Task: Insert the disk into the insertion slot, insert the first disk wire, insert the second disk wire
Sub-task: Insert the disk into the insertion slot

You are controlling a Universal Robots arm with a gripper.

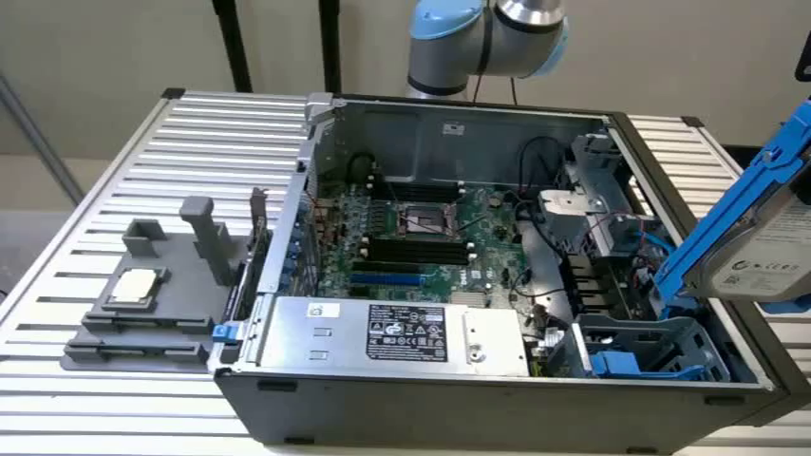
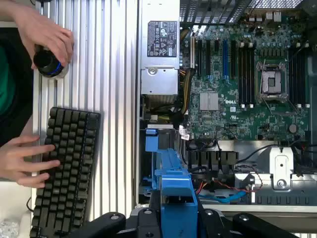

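disk (image 1: 758, 258) | silver-grey drive, white printed label, bright blue carrier, tilted | pincer (image 2: 177, 219) clenched on the disk's carrier

Free air lies between the open-topped drive cage (image 1: 685, 342) and the tilted disk (image 1: 747, 252) above it — the power-supply box (image 1: 393, 332) hems the cage on the exterior view's left, loose cables (image 1: 640, 242) just beyond.

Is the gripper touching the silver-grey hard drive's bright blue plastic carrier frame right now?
Touching. In the wrist view the gripper has its black fingers flush against both sides of the blue carrier frame, no gap showing.
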